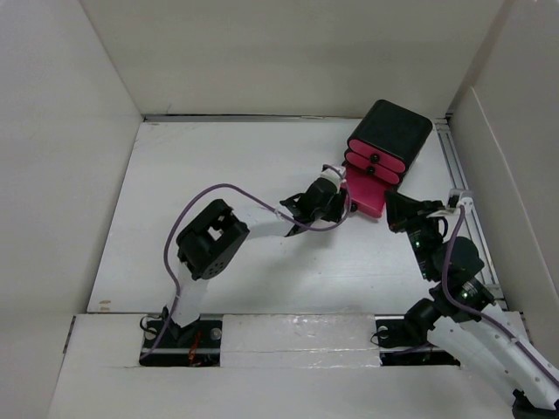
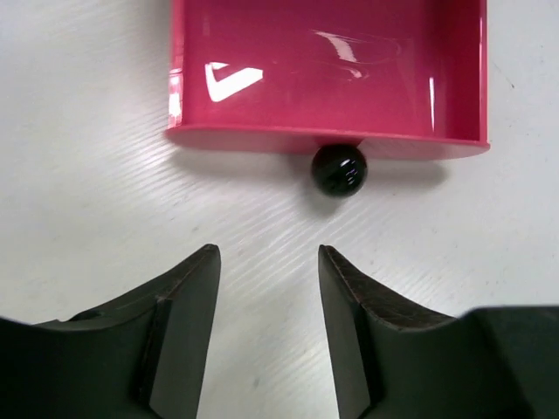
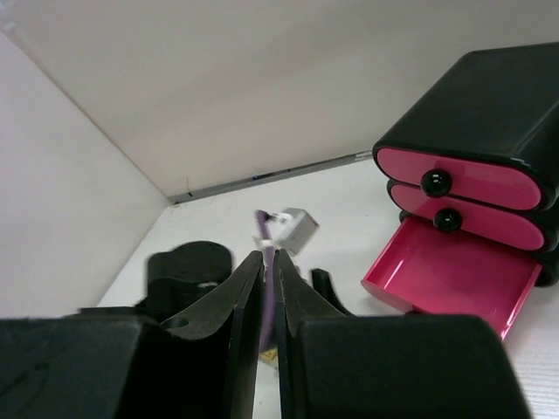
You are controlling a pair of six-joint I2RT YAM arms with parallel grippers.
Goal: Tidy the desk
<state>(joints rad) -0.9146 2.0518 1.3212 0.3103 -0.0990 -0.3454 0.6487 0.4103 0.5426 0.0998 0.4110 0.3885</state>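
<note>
The white desk [image 1: 218,175] carries a small black box [image 1: 390,133] with three pink drawers at the back right. Its bottom drawer [image 1: 365,197] is pulled out and looks empty in the left wrist view [image 2: 327,78]. The drawer's black knob [image 2: 339,168] sits just ahead of my left gripper [image 2: 266,253], which is open, empty and low over the desk [image 2: 87,192]. In the top view the left gripper [image 1: 343,190] is at the drawer's front. My right gripper [image 3: 268,255] is shut and empty, to the right of the drawer in the top view [image 1: 395,206].
White panel walls [image 1: 70,131] border the desk on three sides. A metal rail [image 1: 463,175] runs along the right edge. In the right wrist view the box [image 3: 489,113] stands to the right, and the left arm's wrist with its purple cable [image 3: 288,229] is straight ahead.
</note>
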